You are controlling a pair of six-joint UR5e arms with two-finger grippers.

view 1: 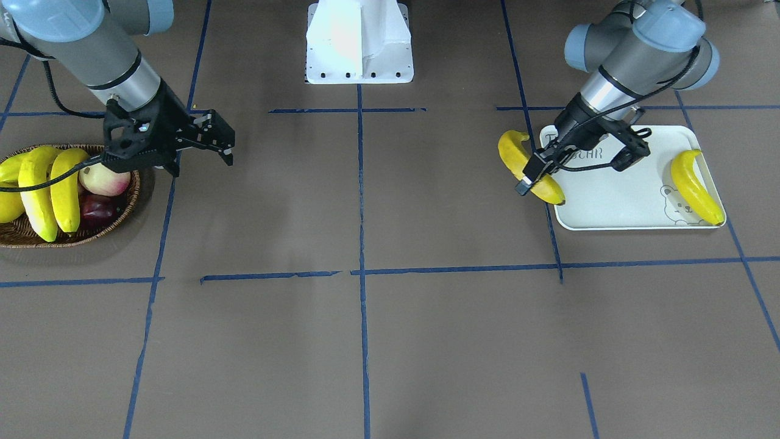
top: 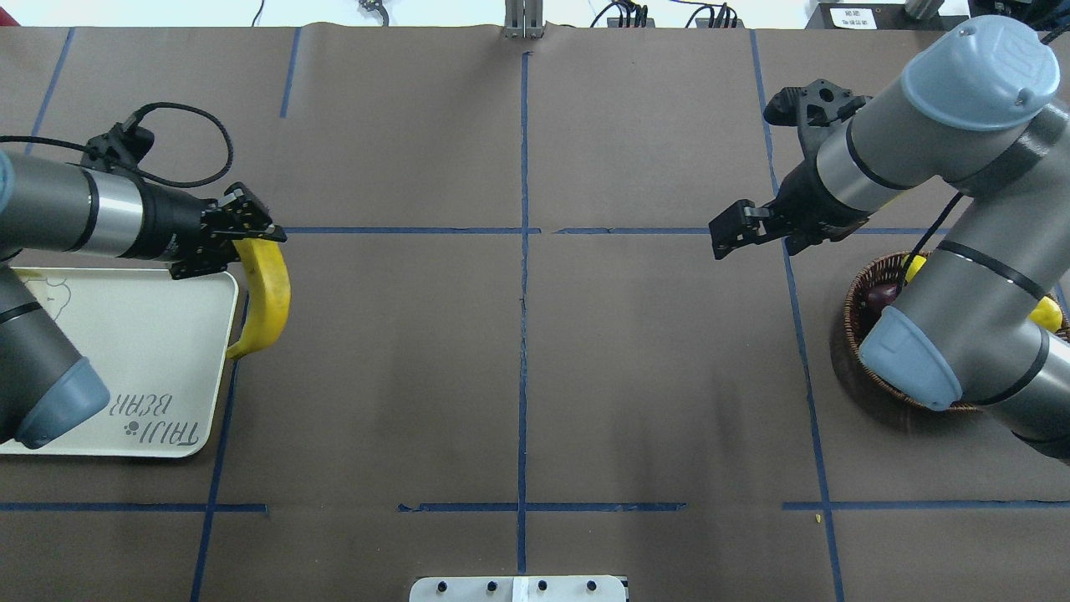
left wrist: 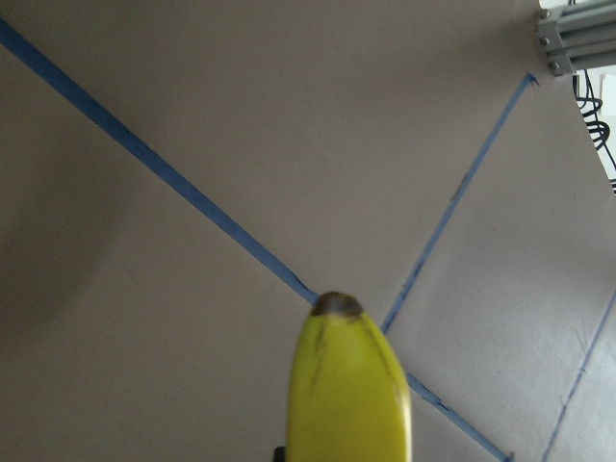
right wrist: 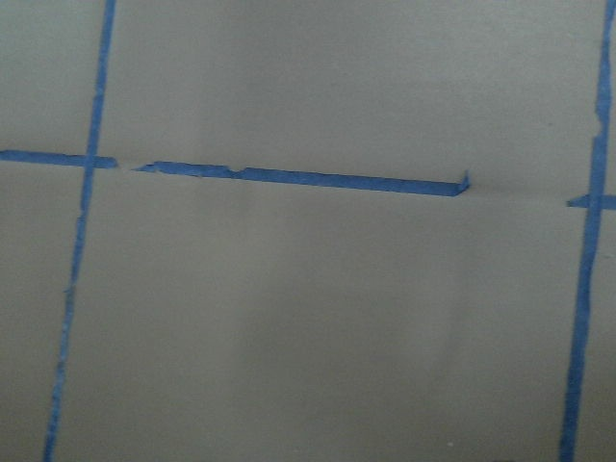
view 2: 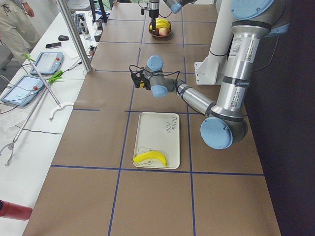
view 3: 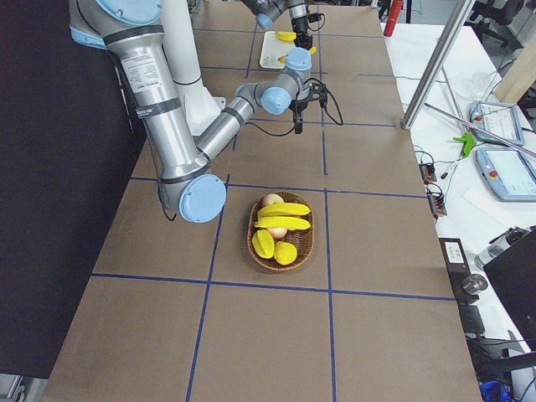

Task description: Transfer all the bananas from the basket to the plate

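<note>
My left gripper (view 1: 532, 175) is shut on a yellow banana (view 1: 517, 157) and holds it just outside the white plate's (view 1: 615, 204) rim, on the side toward the table's middle. It shows the same way in the overhead view (top: 266, 305), and its tip shows at the bottom of the left wrist view (left wrist: 351, 385). A second banana (view 1: 694, 186) lies on the plate by the bear drawing. Two long bananas (view 1: 52, 189) lie in the wicker basket (view 1: 73, 235). My right gripper (view 1: 222, 139) is open and empty, beside the basket toward the table's middle.
The basket also holds a peach-coloured fruit (view 1: 105, 180), a dark red fruit (view 1: 97, 210) and stubby yellow fruit (view 1: 7, 183). The robot's white base (view 1: 359, 46) stands at the back centre. Blue tape lines cross the brown table.
</note>
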